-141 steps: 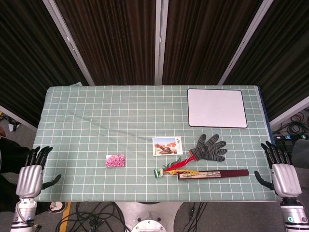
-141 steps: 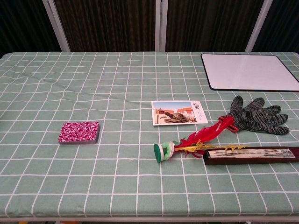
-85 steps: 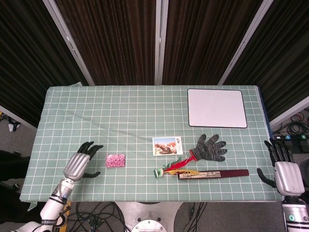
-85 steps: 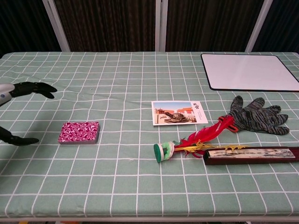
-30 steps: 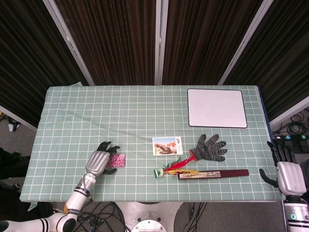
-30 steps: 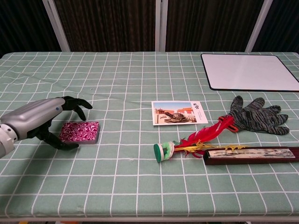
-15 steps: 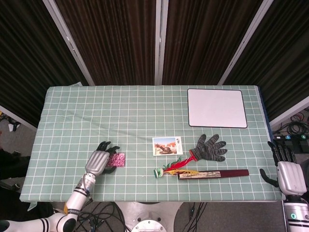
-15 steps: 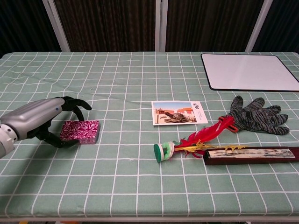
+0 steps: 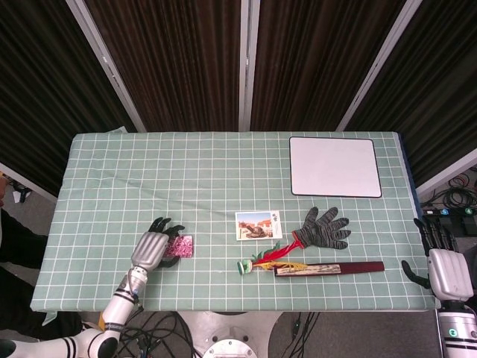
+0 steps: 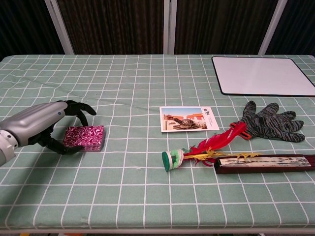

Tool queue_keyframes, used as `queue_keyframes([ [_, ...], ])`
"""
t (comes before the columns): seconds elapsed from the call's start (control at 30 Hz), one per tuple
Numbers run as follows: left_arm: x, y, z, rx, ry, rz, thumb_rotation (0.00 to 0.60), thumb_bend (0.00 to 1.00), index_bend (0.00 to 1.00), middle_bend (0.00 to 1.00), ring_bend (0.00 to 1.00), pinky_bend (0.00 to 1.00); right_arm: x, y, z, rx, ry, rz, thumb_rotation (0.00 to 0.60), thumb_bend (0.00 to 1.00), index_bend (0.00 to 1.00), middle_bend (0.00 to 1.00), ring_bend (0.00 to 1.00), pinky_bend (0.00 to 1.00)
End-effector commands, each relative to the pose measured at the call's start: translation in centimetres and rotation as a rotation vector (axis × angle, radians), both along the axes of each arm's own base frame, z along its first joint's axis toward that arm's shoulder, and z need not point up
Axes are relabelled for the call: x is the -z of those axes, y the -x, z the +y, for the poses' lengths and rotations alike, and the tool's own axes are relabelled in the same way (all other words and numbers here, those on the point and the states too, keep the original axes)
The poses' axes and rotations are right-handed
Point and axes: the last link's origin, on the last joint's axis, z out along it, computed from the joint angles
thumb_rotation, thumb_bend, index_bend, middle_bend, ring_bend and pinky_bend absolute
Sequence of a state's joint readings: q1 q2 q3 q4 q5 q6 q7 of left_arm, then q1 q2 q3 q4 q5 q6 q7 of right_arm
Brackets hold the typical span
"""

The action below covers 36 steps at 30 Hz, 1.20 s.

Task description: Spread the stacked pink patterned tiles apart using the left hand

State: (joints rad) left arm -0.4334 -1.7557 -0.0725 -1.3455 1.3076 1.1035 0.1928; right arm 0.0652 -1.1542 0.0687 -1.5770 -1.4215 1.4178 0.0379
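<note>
Chest view shows the left hand (image 10: 47,125) curled over the left end of the tiles (image 10: 84,137), left of the postcard (image 10: 188,118); firm hold unclear. Pushed flat, the stack may slide unspread.
</note>
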Motion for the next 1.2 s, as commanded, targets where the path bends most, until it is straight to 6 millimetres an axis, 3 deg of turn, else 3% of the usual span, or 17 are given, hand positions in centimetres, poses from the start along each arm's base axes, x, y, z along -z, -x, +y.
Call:
queue_keyframes([
  [0.03,-0.1,0.0,0.0,0.001,0.000,-0.002,0.600,0.29,0.22,0.37,0.08,0.06,0.0,0.0,0.0,0.000,0.001,0.000,0.600,0.23,0.00,0.00,0.00,0.00],
  [0.43,-1.7,0.1,-0.3,0.006,-0.024,-0.025,0.600,0.29,0.22,0.39,0.08,0.06,0.0,-0.1,0.0,-0.002,0.000,0.001,0.600,0.23,0.00,0.00,0.00,0.00],
  [0.8,-5.2,3.6,1.3,-0.072,-0.116,-0.018,0.600,0.29,0.22,0.40,0.08,0.06,0.3,-0.6,-0.1,-0.010,-0.009,0.006,0.600,0.23,0.00,0.00,0.00,0.00],
  [1.2,-4.4,6.5,2.1,-0.138,-0.114,-0.006,0.600,0.29,0.22,0.40,0.08,0.06,0.3,-1.1,0.0,-0.014,-0.011,0.015,0.600,0.23,0.00,0.00,0.00,0.00],
])
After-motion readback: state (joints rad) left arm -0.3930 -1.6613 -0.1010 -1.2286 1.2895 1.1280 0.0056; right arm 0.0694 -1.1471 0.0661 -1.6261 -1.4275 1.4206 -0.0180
